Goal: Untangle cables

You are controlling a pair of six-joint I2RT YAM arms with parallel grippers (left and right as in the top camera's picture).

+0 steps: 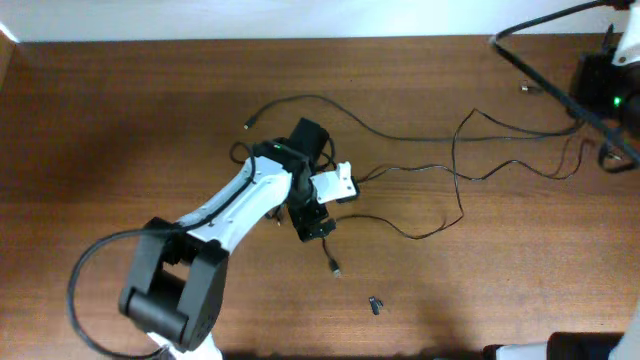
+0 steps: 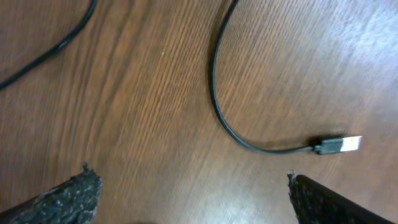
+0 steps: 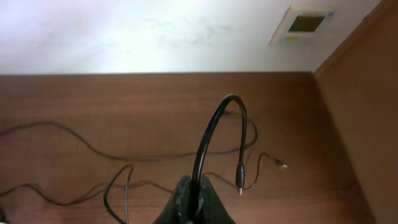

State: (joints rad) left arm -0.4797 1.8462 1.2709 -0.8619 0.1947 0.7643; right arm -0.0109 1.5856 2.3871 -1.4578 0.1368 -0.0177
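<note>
While we hover over the counter (image 1: 100, 120): left fingers (image 2: 68, 196) spread wide, empty, above a plug (image 2: 339, 144).
Cables (image 1: 455, 170): strewn across mid-counter, crossing each other.
Right fingers (image 3: 180, 205): clamped on one looped strand.
Risk: if we pull hard, crossings may tighten into knots.
</note>
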